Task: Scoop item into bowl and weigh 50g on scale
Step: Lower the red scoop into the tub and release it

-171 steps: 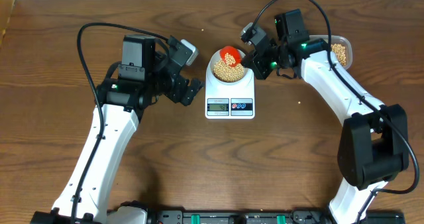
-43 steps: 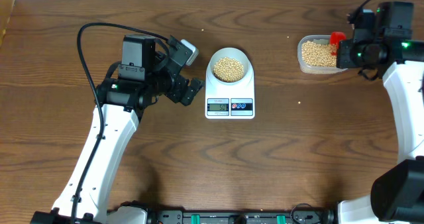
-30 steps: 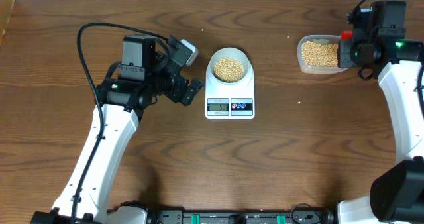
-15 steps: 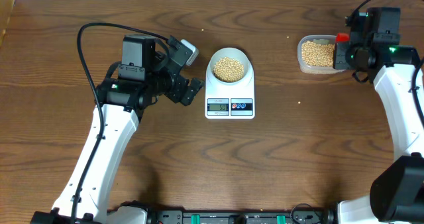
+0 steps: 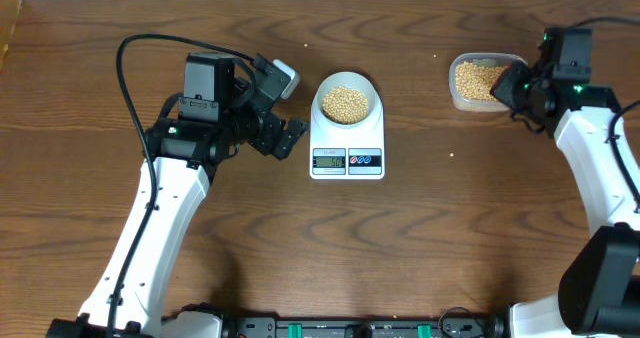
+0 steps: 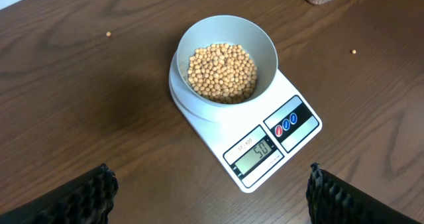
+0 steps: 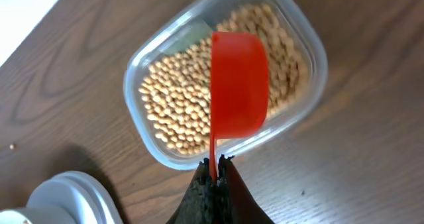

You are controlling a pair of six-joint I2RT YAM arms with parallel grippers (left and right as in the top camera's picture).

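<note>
Right wrist: scoop (image 7: 238,85) is clamped by right jaws, tub (image 7: 193,33) just ahead; left jaws held apart. Scale (image 6: 301,141) shows 50; release is called for.

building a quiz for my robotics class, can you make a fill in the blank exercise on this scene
1. The small round pale bowl of tan-yellow beans stands on the white rectangular digital scale, whose display reads ____.
2. The right pincer is shut on the handle of a ____ plastic scoop.
3. The left pincer stands ____, holding nothing.
Missing: 50; red; open
</note>
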